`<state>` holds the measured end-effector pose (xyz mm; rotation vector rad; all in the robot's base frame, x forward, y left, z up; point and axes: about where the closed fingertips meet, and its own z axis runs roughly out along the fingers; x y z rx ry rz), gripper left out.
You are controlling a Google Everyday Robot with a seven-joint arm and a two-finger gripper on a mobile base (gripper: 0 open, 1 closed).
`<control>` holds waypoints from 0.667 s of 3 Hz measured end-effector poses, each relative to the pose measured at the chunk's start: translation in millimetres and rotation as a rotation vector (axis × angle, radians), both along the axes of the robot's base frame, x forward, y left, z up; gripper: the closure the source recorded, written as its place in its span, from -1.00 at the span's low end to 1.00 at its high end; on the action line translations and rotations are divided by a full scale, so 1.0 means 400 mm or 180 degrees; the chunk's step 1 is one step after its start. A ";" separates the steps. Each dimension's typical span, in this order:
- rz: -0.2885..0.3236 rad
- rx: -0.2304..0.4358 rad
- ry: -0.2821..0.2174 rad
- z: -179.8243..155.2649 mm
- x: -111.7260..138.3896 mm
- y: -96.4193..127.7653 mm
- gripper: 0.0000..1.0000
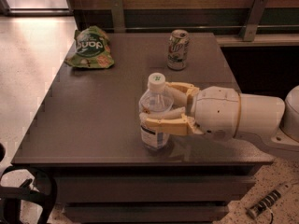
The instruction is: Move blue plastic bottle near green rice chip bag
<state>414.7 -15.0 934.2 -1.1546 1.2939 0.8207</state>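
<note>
— Blue plastic bottle (154, 134): where is it?
— Low in the middle of the frame, near the front edge of the table (93, 115). The gripper (156, 104) reaches in from the right, and its two fingers are closed around the bottle's middle.
— How should the robot do this step well?
— It should hold tight, keep the bottle straight, and carry it slowly to the upper left, where the green rice chip bag (90, 48) lies. It should stop just beside the bag, not on it, and go wide of the can (178, 49) at the top.
— Which way does the bottle point?
— Straight up. Its long side runs up and down, with the cap on top.
</note>
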 end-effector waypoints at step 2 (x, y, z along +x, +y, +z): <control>-0.0443 -0.0017 0.0054 0.065 0.159 -0.077 1.00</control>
